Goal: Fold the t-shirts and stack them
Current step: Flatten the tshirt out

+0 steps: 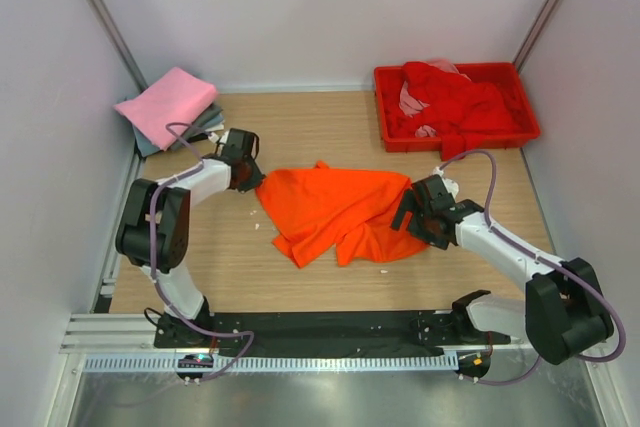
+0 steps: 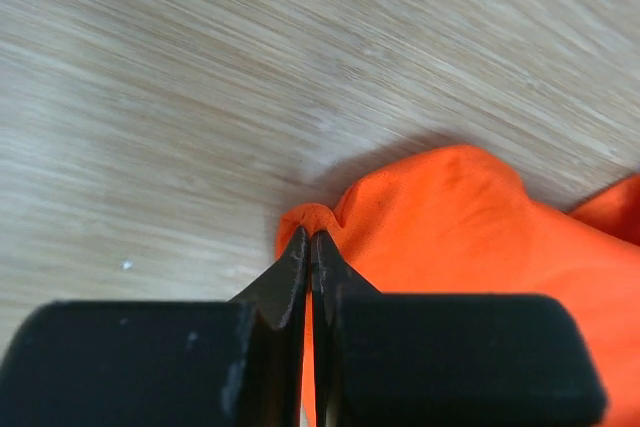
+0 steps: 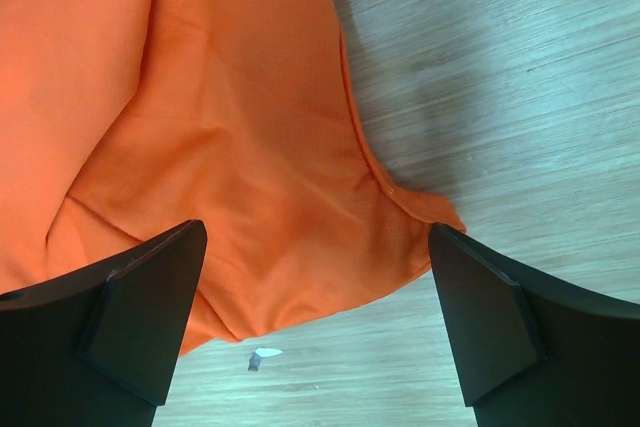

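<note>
From the top external view we saw the crumpled bright orange cloth t-shirt (image 1: 335, 212) lying mid-way across the wooden desk (image 1: 320, 127), between the two arms. The left end effector (image 1: 256, 183) sat at its left edge and the right end effector (image 1: 406, 213) at its right edge, which we judged a setup for spreading it flat before folding. A folded pink t-shirt (image 1: 168, 104) rested on a folded grey t-shirt (image 1: 208, 127) in the far left corner, presumably the stack, while rumpled red t-shirts (image 1: 455, 102) filled the red plastic tray (image 1: 528, 127) at the far right. In the left wrist view the left end effector (image 2: 309, 247) was pinched closed on a corner of the orange cloth. In the right wrist view the right end effector (image 3: 315, 237) stood spread wide over the shirt's hem corner, holding nothing; we judged it ready to close there.
</note>
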`<state>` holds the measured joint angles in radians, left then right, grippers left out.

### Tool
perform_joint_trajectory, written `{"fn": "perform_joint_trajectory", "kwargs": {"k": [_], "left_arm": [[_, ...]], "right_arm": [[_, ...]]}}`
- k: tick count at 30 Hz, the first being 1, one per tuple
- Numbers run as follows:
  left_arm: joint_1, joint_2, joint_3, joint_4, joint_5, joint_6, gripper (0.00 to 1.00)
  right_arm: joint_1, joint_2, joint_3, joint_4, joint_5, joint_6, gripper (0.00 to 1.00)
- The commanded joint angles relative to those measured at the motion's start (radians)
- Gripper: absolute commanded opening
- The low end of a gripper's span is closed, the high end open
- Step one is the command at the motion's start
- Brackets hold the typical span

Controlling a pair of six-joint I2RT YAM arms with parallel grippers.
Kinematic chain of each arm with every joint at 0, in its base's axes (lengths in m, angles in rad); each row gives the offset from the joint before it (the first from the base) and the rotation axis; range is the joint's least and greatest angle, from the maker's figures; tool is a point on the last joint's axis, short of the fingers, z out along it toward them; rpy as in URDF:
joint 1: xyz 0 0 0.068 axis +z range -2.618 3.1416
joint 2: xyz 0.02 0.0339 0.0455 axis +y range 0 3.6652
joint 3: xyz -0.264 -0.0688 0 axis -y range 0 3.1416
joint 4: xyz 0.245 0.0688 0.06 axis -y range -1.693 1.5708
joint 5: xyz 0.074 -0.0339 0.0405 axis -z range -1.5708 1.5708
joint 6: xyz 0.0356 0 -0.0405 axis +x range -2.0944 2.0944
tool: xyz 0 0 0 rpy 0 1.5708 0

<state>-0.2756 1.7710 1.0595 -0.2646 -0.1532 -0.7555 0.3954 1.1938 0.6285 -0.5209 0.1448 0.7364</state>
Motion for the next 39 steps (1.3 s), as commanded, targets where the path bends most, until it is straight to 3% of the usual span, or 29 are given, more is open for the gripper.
{"fn": "perform_joint_trajectory", "kwargs": {"k": [1,10,13,26,30,39], "left_arm": [[0.001,-0.152,0.082,-0.091,0.001,0.008,0.0],[0.001,-0.401,0.5,-0.433,0.067,0.137,0.0],[0.001,-0.462,0.569,-0.449,0.087,0.188,0.0],[0.001,-0.541,0.432,-0.456,0.149,0.309,0.0],[0.001,-0.562,0.361,-0.432,0.144,0.338,0.0],[0.001,-0.571,0.266,-0.4,0.138,0.338,0.0]], "right_arm": [[-0.001,-0.011,0.036,0.038,0.082,0.017,1.0],[-0.003,0.009,-0.026,0.108,0.122,0.061,1.0],[-0.003,-0.003,-0.061,0.153,0.13,0.093,1.0],[-0.004,0.023,-0.018,0.399,-0.031,0.061,0.98],[-0.006,0.125,0.049,0.498,-0.092,0.057,0.98],[-0.007,0.558,0.382,0.59,-0.22,0.069,0.94]]}}
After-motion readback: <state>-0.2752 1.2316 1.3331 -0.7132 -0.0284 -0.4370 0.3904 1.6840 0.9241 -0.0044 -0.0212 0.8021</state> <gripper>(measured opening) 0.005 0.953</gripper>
